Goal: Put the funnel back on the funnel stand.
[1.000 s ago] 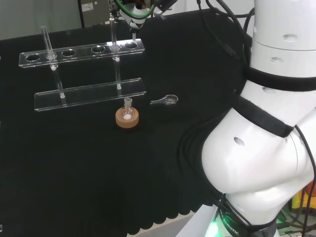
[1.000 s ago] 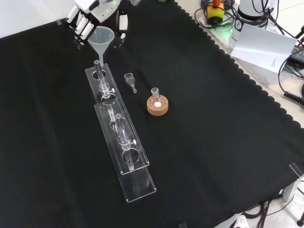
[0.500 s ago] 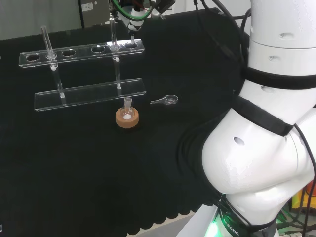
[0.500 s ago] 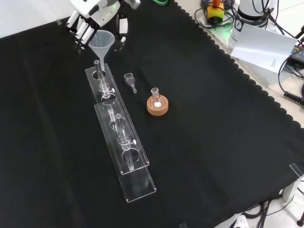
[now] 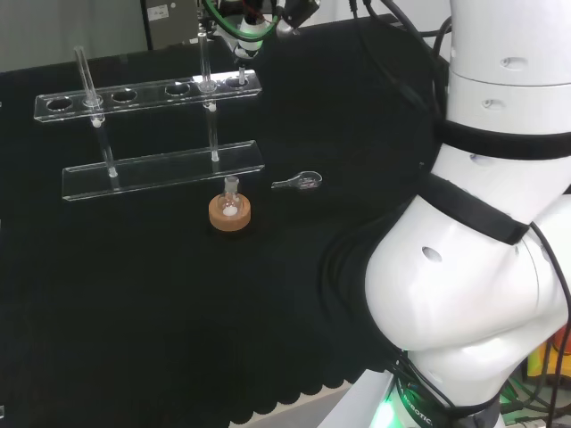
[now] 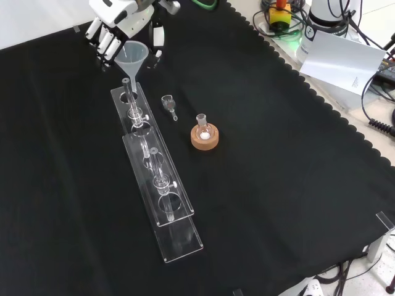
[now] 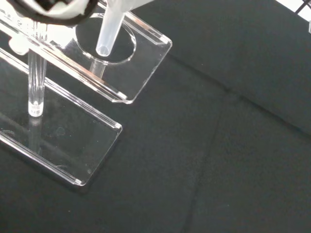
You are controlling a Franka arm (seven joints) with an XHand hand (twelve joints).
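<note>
Funnel point(image 6: 132, 54) placement is nearly but not yet finished, judging by how things lie. Going left to right in the front view, the robot hand point(image 6: 117, 21) comes first, at about eleven o'clock on the cloth, with its fingers point(image 6: 106, 42) curled around the wide mouth of the funnel and holding it upright. Just at five o'clock from the hand, the funnel's spout points down at the far end hole of the clear funnel stand point(image 6: 154, 179), a two-tiered rack that runs from there toward six o'clock. In the wrist view the spout tip point(image 7: 103, 48) hangs just over that round hole point(image 7: 106, 44), roughly centred, but it does not look to have passed through the plate yet. What is left, I judge, is to lower the funnel until its cone rests on the rim of the hole, then let go and draw away.

Farther right in the front view, near the middle of the surface, a small glass scoop point(image 6: 168, 103) lies beside the stand, and at its four o'clock a little flask point(image 6: 201, 124) sits in a cork ring point(image 6: 204, 139). Both are well apart from the funnel and out of the way.
</note>
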